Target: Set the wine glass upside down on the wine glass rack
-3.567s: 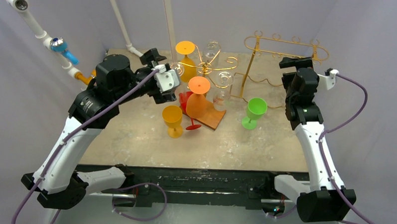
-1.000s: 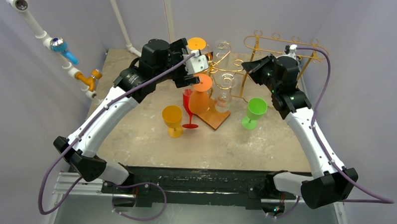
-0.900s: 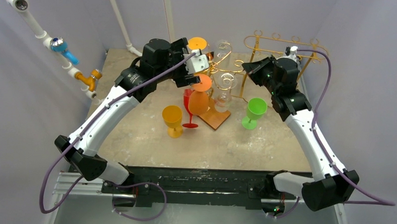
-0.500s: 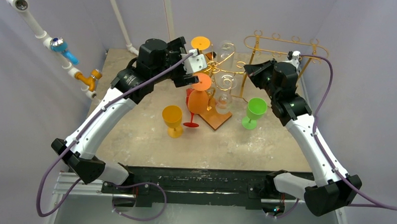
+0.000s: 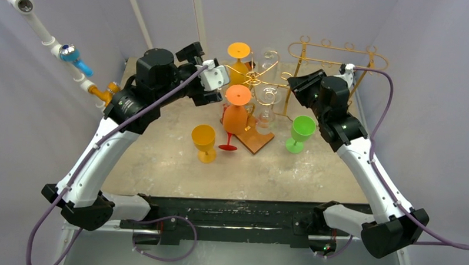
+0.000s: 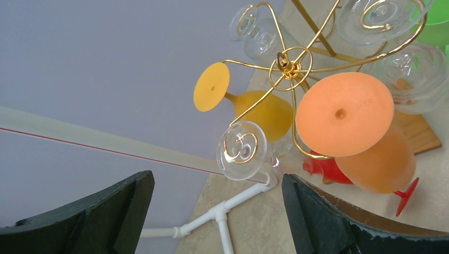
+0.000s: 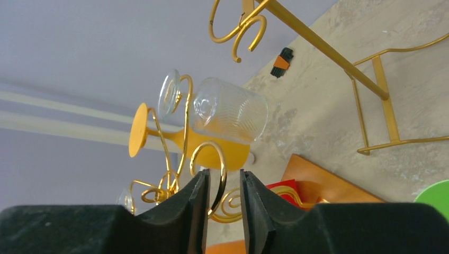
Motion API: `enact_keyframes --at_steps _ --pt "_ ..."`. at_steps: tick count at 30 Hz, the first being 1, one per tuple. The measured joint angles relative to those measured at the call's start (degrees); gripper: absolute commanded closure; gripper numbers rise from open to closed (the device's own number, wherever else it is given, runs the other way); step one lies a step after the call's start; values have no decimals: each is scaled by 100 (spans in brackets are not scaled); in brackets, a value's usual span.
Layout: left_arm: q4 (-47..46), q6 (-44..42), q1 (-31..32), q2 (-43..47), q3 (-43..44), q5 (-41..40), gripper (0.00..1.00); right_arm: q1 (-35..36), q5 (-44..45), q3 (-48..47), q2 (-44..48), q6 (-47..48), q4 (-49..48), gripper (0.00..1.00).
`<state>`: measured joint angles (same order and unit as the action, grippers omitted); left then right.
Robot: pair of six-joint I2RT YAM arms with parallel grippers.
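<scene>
The gold spiral wine glass rack (image 5: 254,80) stands on a wooden base (image 5: 256,140). Several glasses hang from it upside down. A clear wine glass (image 6: 241,151) hangs with its foot in a gold loop, straight ahead of my left gripper (image 6: 218,182). That gripper (image 5: 215,84) is wide open and empty, just left of the rack. My right gripper (image 7: 224,177) is only narrowly open. A gold rack loop (image 7: 218,159) stands in the gap between its jaws without being pinched. In the top view the right gripper (image 5: 294,86) is at the rack's right side.
A green glass and a yellow glass stand upright on the table around the base, and a red glass lies on its side by it. A second, long gold rack (image 5: 335,53) stands at the back right. White pipes (image 5: 41,28) run along the left wall.
My left arm has drawn back to the left, away from the rack, with its jaws open. The right jaws have parted slightly from the gold loop they were shut on.
</scene>
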<state>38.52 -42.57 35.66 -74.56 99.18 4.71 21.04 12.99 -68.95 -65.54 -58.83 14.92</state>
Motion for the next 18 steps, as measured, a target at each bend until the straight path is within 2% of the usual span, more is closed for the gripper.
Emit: enact_keyframes --at_steps 4,8,11,15,18 --pt "129 103 0 238 0 46 0 22 -2 -13 59 138 232 38" --pt "275 280 0 505 -44 105 0 52 4 -46 166 293 527 28" --pt "348 470 0 702 -155 133 4 59 20 -57 420 411 739 26" --pt "481 782 0 927 -444 190 15 61 61 -79 925 590 1025 27" --pt "627 1008 0 1093 -846 251 19 61 63 -109 1244 708 1204 28"
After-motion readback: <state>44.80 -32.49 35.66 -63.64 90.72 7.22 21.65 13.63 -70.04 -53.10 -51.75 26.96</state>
